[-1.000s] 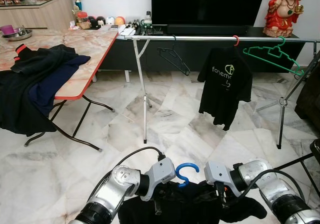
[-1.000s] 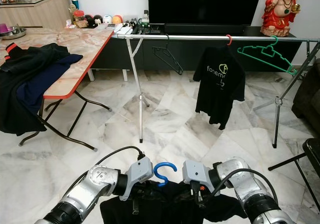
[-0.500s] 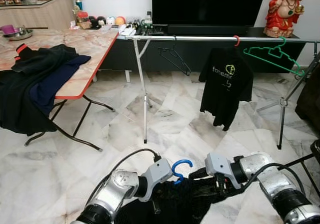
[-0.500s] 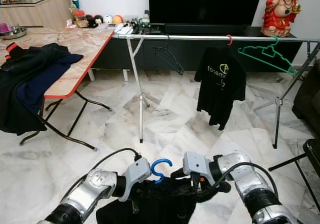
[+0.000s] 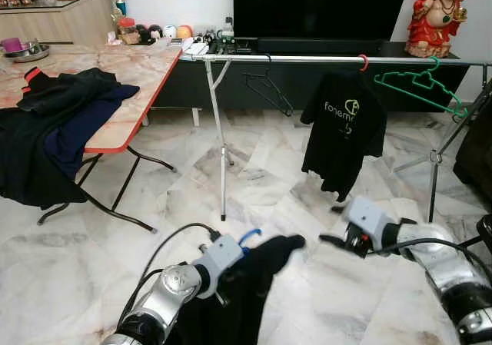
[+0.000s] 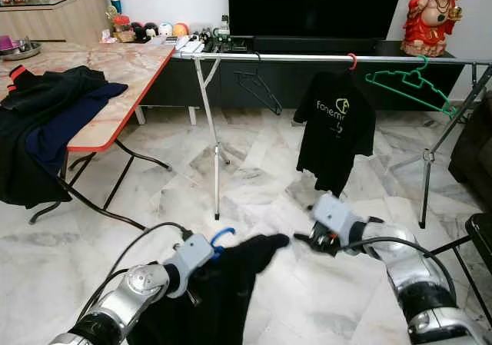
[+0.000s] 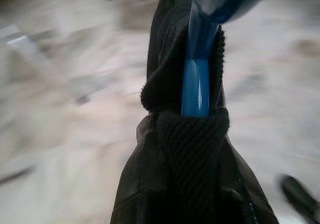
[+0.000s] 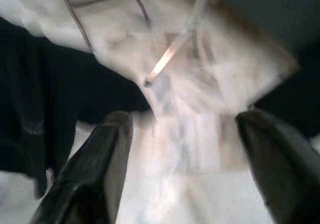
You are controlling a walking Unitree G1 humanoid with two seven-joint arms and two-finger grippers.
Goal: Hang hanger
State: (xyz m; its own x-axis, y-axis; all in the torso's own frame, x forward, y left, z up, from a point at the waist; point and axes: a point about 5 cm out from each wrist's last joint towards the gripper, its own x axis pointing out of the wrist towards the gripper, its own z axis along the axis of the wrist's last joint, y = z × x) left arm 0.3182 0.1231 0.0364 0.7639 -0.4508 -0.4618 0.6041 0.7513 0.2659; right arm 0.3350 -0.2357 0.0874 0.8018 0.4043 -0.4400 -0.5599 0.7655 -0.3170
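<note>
The rail (image 5: 307, 58), well ahead with bare stretches between its hangers, is the target. The blue hanger (image 5: 249, 238), draped in a black garment (image 5: 246, 283), is clamped low in the left hand (image 5: 217, 254); its hook should be kept upright when lifted over the rail. The right hand (image 5: 344, 241) is held apart, empty.

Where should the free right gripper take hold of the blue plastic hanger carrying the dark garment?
Probably at the blue plastic hanger's neck just below its hook, coming from the right gripper's own side. The dark garment covers everything lower, and the left gripper holds the other side.
</note>
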